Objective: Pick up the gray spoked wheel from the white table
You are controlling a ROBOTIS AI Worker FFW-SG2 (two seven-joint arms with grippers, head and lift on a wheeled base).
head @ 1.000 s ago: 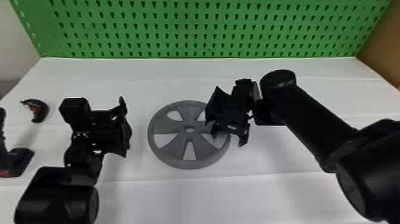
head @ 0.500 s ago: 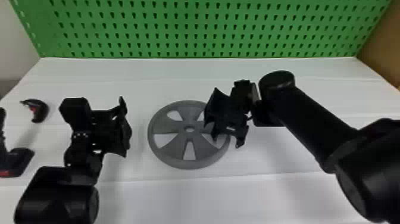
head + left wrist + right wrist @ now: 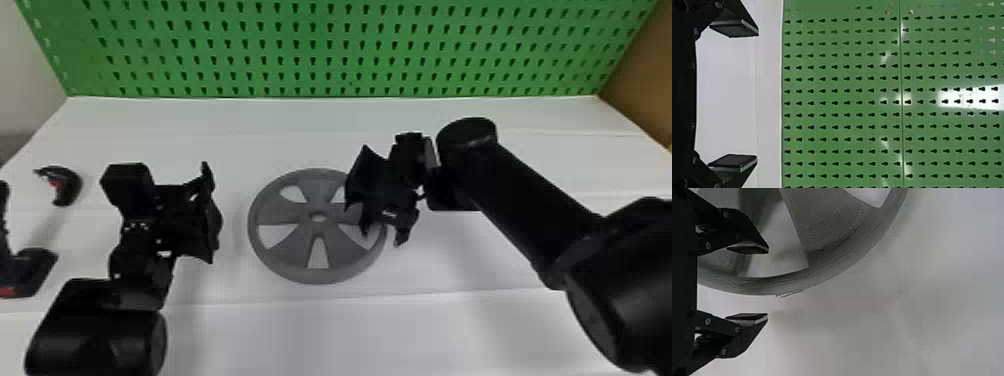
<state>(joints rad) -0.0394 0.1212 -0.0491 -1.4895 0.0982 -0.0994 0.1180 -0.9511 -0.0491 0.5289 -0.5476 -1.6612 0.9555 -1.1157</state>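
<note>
Behind the white table (image 3: 500, 332) rises a green metal pegboard (image 3: 320, 50) with rows of keyhole slots, and a brown panel (image 3: 642, 85) closes off the right side. Flat on the tabletop, near the middle, lies a gray, round, spoked wheel (image 3: 295, 242) with wide openings between its spokes and a hole at the hub.

Over the wheel's right-hand part hangs the black right gripper (image 3: 382, 236), covering some of the rim in the head view. Its two fingers (image 3: 750, 247) stand apart and grasp nothing. Seen from the right wrist, one fingertip overlaps an opening between spokes while the other is outside the rim, over the white surface. Whether either one touches the wheel or the table, I cannot tell.

To the left of the wheel, apart from it, is the black left gripper (image 3: 202, 215). It too is released and empty: the left wrist view has its fingers (image 3: 734, 29) spread wide, facing the pegboard.

Farther left, toward the back, there is a small, curved, black-and-red object (image 3: 70, 186). Nearer the front, a larger black tool with a red patch (image 3: 32, 270) is cut off by the head view's left edge.
</note>
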